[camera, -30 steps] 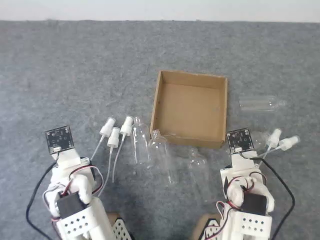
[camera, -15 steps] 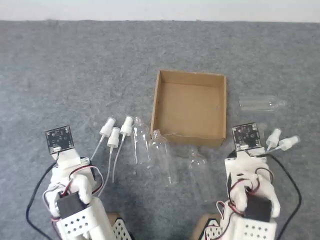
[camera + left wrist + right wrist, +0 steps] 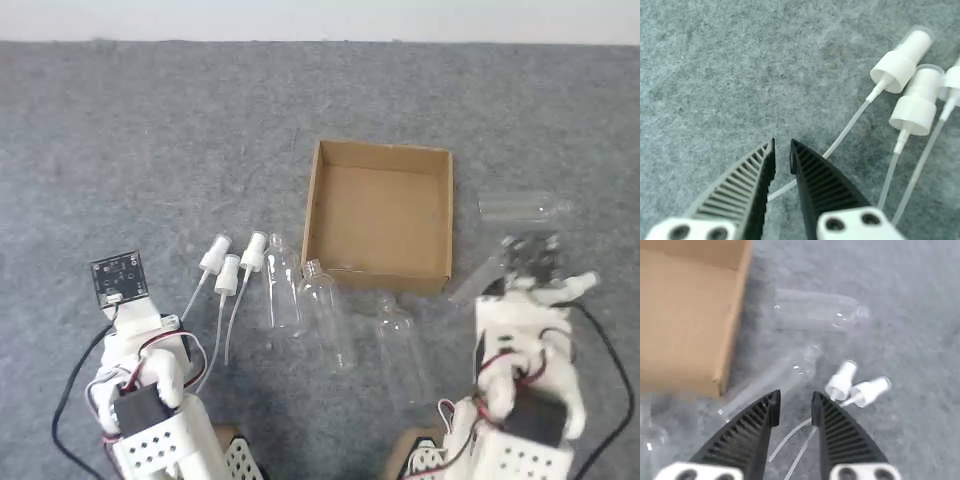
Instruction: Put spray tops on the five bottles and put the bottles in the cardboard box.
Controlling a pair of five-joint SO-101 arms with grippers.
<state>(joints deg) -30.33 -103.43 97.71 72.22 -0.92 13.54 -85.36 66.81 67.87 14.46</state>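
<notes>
well, my right gripper [image 3: 795, 399] sits slightly spread, empty, above the clear bottle [image 3: 771, 379]; a skewed pinch may roll it into the spray tops [image 3: 856, 386] at its three o'clock.

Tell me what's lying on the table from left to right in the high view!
Three spray tops → clear bottles → cardboard box → two more clear bottles and two more spray tops on the far right.
</notes>
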